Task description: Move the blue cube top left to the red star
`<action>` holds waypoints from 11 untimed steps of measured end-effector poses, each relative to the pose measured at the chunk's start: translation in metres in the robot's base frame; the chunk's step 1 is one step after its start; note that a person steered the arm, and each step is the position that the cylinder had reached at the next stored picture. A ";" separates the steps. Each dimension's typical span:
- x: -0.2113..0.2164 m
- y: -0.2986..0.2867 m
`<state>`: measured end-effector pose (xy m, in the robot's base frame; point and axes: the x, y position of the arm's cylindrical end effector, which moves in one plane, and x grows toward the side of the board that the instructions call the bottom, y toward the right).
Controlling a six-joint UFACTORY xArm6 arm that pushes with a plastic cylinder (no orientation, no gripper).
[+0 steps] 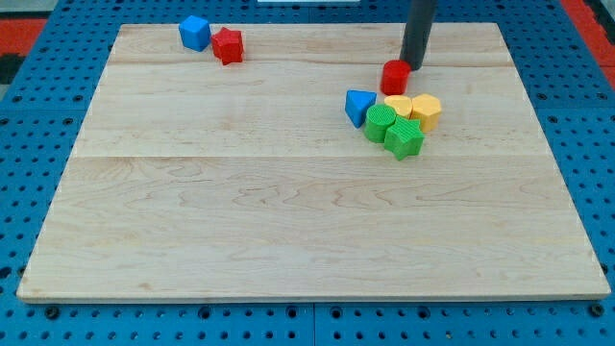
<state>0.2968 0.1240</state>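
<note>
just blue cube touching red star

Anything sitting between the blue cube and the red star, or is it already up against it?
Nothing visible stands between them: the blue cube sits just upper left of the red star, about touching. My tip is far right, by the red cylinder.

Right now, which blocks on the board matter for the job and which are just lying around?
Job: blue cube, red star beside it, my tip.

Lying about: red cylinder by the tip, blue triangle, two yellow blocks, two green blocks.
</note>
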 end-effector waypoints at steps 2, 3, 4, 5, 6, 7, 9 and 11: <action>0.013 -0.012; -0.011 -0.088; -0.010 -0.210; 0.009 -0.317; -0.047 -0.386; -0.105 -0.391; -0.091 -0.266; -0.027 -0.210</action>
